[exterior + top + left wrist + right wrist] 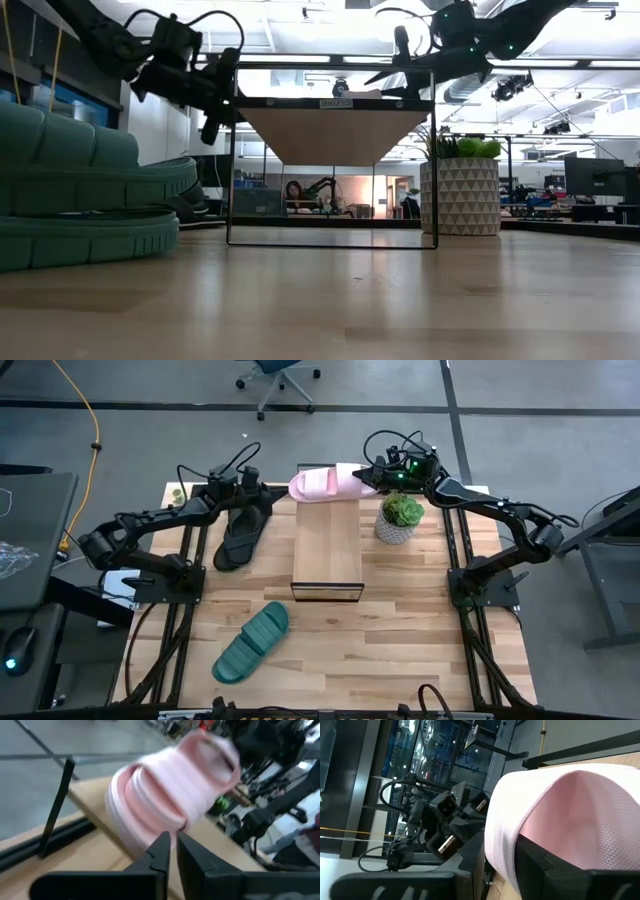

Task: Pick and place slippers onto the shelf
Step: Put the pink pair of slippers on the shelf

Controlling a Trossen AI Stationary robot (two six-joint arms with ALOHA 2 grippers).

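The pale pink slide [325,483] lies crosswise at the far end of the shelf [327,550], its toe overhanging toward the table's left. My right gripper [372,477] is shut on its right end. My left gripper [268,495], fingers shut, hovers just left of the slide's toe [165,795] and above the black flip-flop [238,532], which lies flat on the table left of the shelf. The teal ribbed slide [252,642] lies on its sole near the table's front; it also fills the low view's left [80,190]. My right gripper pinches the pink slide's end nearest the table's right [520,815] between its two fingers, one finger [555,865] on the inner footbed side and one outside. It comes level from the table's right. Whether the slide rests on the shelf top or hangs just above it, I cannot tell.
A white patterned pot with a green plant [400,518] stands right of the shelf, close under my right arm. The shelf's thin black frame [232,170] stands open below its plank. Bare tabletop [400,650] lies in front of the shelf and to its right.
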